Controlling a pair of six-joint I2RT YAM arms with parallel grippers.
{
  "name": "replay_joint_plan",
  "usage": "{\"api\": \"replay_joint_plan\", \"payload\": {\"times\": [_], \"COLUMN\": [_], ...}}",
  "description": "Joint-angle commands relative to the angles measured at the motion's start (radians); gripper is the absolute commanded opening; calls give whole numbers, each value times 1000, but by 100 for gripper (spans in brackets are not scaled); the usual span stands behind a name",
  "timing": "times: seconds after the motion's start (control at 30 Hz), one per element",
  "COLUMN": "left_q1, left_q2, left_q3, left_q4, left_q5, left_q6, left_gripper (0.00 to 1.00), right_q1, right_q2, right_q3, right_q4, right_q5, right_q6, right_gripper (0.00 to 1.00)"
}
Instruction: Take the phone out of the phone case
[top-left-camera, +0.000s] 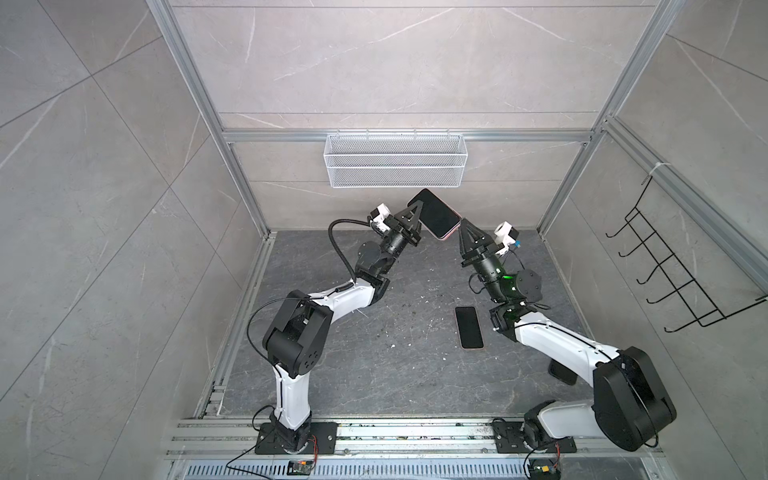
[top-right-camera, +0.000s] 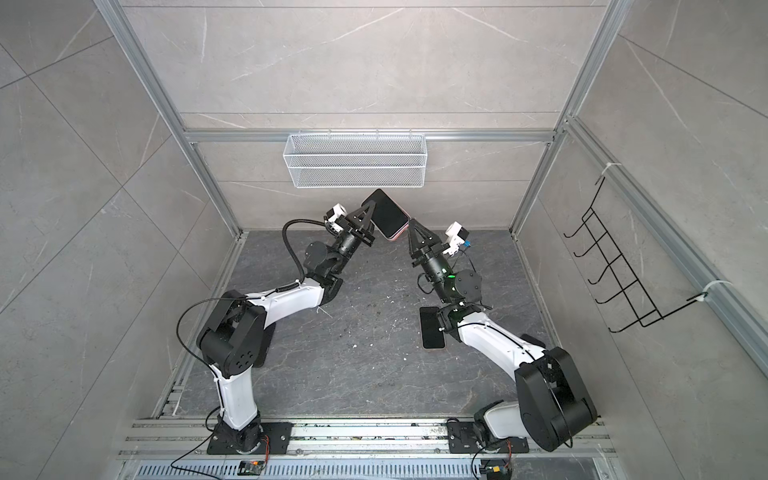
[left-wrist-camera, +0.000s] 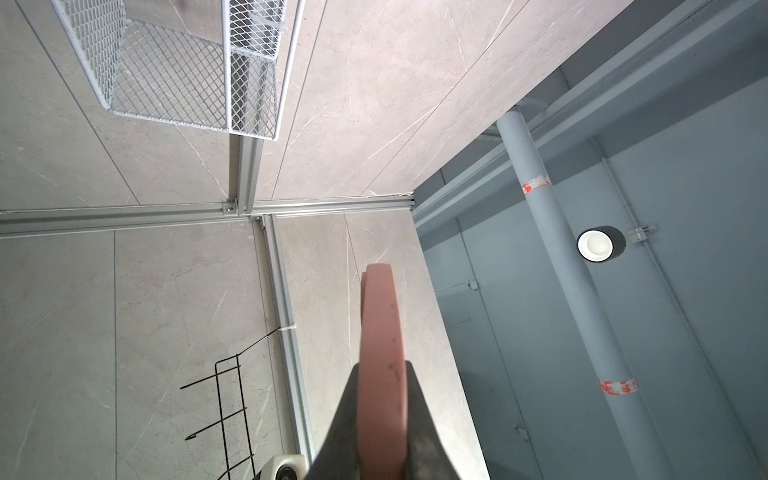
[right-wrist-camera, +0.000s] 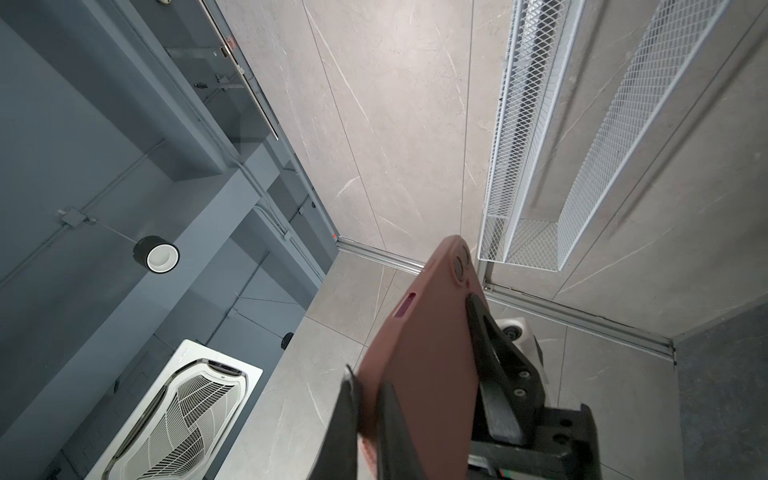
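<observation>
Both left claw (top-left-camera: 419, 212) and right claw (top-left-camera: 463, 224) clamp the pink rubbery phone case (right-wrist-camera: 432, 353). Probably pliable: peel its corner off the stiff black phone (top-left-camera: 436, 216).

Light is bright, even and diffuse in both top views, with no hard glare on the pale wall tiles (top-left-camera: 395, 62). The arms cast only faint, soft-edged shadows on the dark floor (top-left-camera: 395, 374). Those views are sharp, though perspective slants the metal frame rails (top-left-camera: 197, 83) outward toward the edges. A round ceiling lamp (left-wrist-camera: 600, 245) shows lit in both wrist views. There the background is crisp, while the pink phone case (left-wrist-camera: 382, 374) and the dark fingers (left-wrist-camera: 424, 428) close to the lens are only slightly soft.
</observation>
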Motion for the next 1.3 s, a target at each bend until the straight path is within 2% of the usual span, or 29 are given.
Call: {"api": "replay_joint_plan", "payload": {"times": [0.0,0.27,0.6,0.67,0.8,0.9,0.97,1.1,1.27], "left_q1": [-68,-68,-67,-63,-48,-26,-8,28,63], "left_q2": [-83,-81,-82,-82,-97,-121,-138,-163,-202], "left_q3": [110,139,134,122,72,11,-33,-105,-161], "left_q4": [127,128,128,127,128,126,125,116,46], "left_q5": [157,145,140,137,136,138,148,171,254], "left_q6": [61,66,69,69,65,59,62,60,87], "left_gripper": [0,0,0,0,0,0,0,0,0], "right_q1": [42,37,37,37,17,-24,-51,-81,-106], "right_q2": [61,60,74,70,14,-65,-120,-236,-399], "right_q3": [-52,-72,-74,-74,-125,-185,-212,-223,-171], "right_q4": [-226,-247,-238,-229,-232,-276,-339,-538,-945], "right_q5": [-170,-146,-148,-154,-163,-178,-205,-258,-260], "right_q6": [20,35,46,41,28,7,-18,-113,-303], "right_gripper": [4,12,17,22,46,59,65,70,71]}}
